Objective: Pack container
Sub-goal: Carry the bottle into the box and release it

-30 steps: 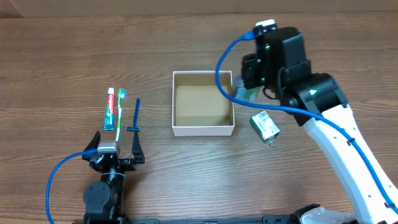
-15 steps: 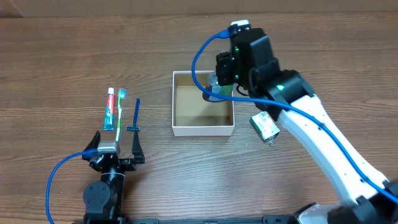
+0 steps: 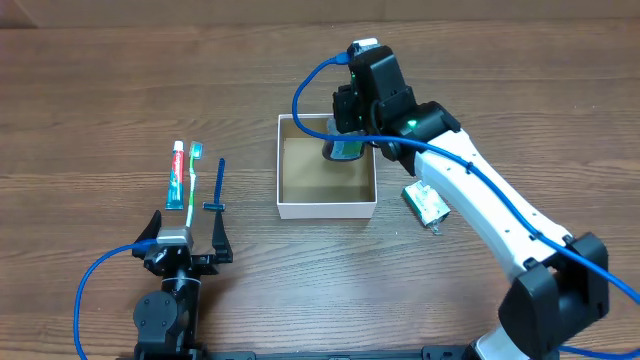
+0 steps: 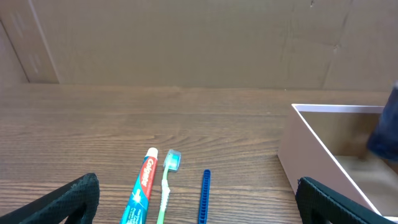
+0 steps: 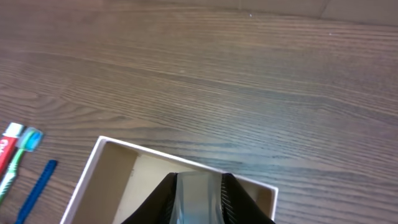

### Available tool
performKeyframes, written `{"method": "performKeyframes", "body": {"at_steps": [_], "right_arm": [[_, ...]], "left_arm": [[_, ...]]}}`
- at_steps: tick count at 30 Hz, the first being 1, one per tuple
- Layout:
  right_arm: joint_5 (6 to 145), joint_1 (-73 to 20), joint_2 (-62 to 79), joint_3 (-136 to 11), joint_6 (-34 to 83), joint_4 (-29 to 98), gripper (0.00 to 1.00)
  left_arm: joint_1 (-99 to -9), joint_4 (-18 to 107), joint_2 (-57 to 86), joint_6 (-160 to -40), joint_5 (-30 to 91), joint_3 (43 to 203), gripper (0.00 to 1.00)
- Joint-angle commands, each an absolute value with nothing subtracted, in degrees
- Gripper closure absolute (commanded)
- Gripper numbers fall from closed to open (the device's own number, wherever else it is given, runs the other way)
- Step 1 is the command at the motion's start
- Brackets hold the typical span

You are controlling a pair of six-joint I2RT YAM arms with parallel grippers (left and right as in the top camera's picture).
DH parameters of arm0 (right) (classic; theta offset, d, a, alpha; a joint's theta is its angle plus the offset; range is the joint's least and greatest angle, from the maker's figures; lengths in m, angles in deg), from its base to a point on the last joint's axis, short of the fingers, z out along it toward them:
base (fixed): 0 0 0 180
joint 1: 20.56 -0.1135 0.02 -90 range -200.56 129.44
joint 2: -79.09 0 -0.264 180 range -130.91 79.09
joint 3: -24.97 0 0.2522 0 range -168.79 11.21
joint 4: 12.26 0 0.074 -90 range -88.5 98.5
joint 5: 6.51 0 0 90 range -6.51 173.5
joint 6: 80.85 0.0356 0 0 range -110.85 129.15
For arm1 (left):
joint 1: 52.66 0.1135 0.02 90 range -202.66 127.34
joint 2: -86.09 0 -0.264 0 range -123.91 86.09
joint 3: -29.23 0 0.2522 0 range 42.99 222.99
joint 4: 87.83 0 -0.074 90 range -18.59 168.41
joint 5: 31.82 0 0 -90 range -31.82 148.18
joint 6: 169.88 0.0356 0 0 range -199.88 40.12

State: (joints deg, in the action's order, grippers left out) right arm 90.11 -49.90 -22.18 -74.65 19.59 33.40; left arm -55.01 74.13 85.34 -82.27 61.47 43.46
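1. Container: it stands at mid-table on the wooden table, with white walls and a brown floor. The right arm hides its far right corner.
2. Right gripper: clenched on a grey-green item, held over that far right corner. The overhead view shows only a sliver of the item below the wrist, and the right wrist view cuts it off at the bottom edge. What it is, and whether it touches the floor, cannot be told.
3. Left gripper: released, jaws spread wide and grasping nothing, near the table's front edge.
4. A toothpaste tube, a toothbrush and a blue stick-like item lie side by side just beyond the left gripper, apart from the container. The left wrist view cuts off their near ends.
5. A green packet lies just right of the container. Its print is unreadable.
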Motion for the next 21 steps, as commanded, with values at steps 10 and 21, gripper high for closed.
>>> {"method": "performKeyframes", "body": {"at_steps": [10,21], "right_arm": [[95.5,-50.1,-24.6,-75.6,16.2,29.4,0.77],[95.5,-50.1,-25.8,-74.3,16.2,28.0,0.77]], "left_arm": [[-54.5,74.4,85.8,-81.6,61.8,43.3,0.00],[-54.5,74.4,85.8,-81.6,61.8,43.3,0.00]]}}
